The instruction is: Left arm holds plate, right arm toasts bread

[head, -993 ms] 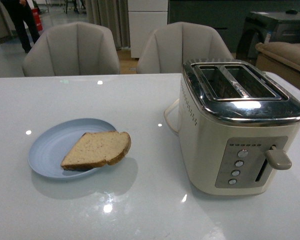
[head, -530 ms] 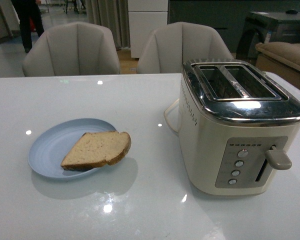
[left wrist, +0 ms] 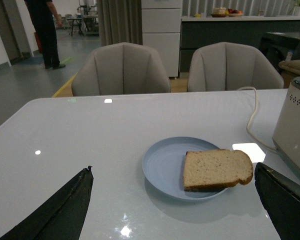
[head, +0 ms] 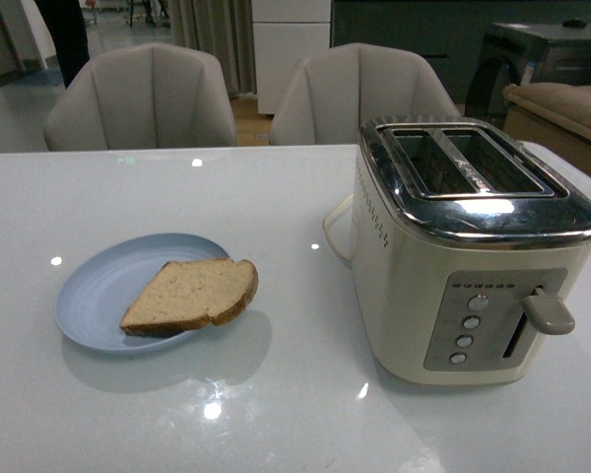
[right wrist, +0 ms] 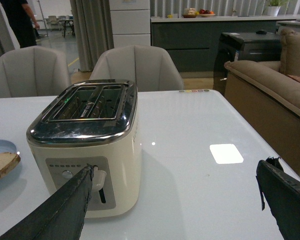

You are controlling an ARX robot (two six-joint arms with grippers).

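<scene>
White table (head: 276, 187): bread (head: 189, 294) overhangs the plate (head: 98, 291), well apart from the toaster (head: 414, 286).

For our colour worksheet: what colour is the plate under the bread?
The plate is pale blue; the front view shows it best.

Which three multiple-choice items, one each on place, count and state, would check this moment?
1. Where is the bread?
A. on the plate
B. in the toaster
C. on the bare table
2. How many slots has the toaster?
A. one
B. two
C. four
3. How is the left gripper?
A. open
B. shut on the plate
C. shut on the bread

Answers:
1. A, since the bread lies on the plate.
2. B, since two slots show in its top.
3. A, since its fingers stand wide apart, holding nothing.
</scene>
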